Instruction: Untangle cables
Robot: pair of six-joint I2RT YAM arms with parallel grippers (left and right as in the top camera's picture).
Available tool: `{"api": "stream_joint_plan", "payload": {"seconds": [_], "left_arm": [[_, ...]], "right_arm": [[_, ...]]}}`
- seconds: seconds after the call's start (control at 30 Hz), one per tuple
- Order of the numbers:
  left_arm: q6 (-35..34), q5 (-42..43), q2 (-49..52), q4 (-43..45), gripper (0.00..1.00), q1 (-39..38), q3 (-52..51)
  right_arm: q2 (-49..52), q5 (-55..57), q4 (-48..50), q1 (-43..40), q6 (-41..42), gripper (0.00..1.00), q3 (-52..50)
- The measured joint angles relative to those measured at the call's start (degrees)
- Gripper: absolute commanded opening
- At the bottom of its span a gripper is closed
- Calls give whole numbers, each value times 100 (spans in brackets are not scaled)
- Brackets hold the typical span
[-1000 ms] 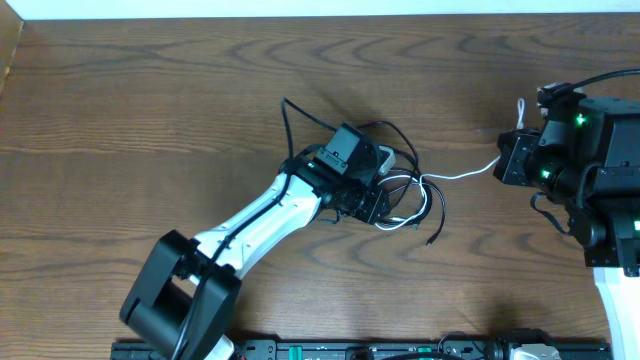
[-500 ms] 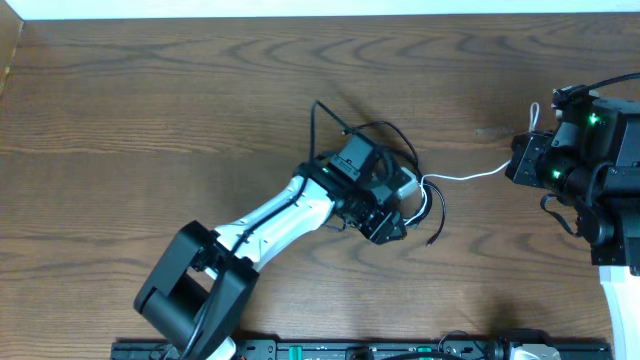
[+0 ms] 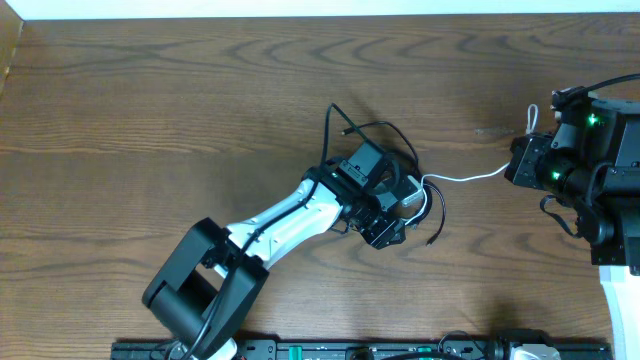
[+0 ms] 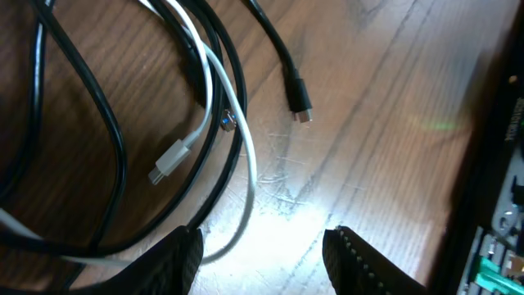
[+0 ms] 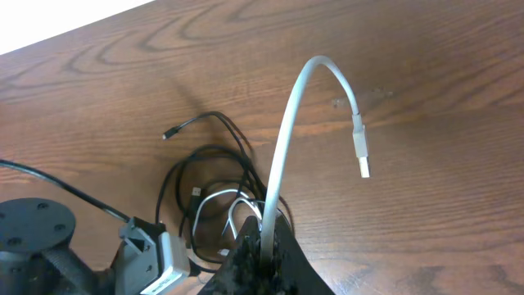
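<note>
Cables [image 3: 441, 205]: white one [image 3: 470, 177] stretched sideways | right end effector [image 5: 264, 242] pinching it | left end effector [image 4: 262, 242] parted, empty

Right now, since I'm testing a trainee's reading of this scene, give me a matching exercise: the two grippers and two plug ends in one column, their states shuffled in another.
Column one:
1. left gripper
2. right gripper
3. white USB plug
4. black cable's small plug

Column two:
a. lying loose on the table
b. shut on the white cable
c. open, gripping nothing
d. up in the air, off the wood

Pairs: 1-c; 2-b; 3-d; 4-a
</note>
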Motion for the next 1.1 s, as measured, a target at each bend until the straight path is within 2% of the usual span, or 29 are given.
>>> {"api": "stream_joint_plan", "payload": {"seconds": [0.27,0.3,0.43,0.5,0.53,1.03,1.07,1.1], "left_arm": [[61,-2,310,42,52,-81,0],[61,-2,313,46,50,-111,0],[83,0,341,87,28,-190,0],[98,-2,391,105,11,-195,0],[122,-4,411,107,8,-195,0],[-251,-304,317,101,8,-195,0],[-267,-306,162,98,8,-195,0],[-267,-315,-138,101,8,-190,0]], "right_arm": [[0,0,-7,0,-2,1,0],[0,0,-11,0,-2,1,0],[0,0,-13,0,-2,1,0],[0,0,-15,0,-2,1,0],[0,0,-15,0,-2,1,0],[4,254,-275,0,-2,1,0],[11,321,-308,0,-4,2,0],[31,396,-321,0,-4,8,0]]}}
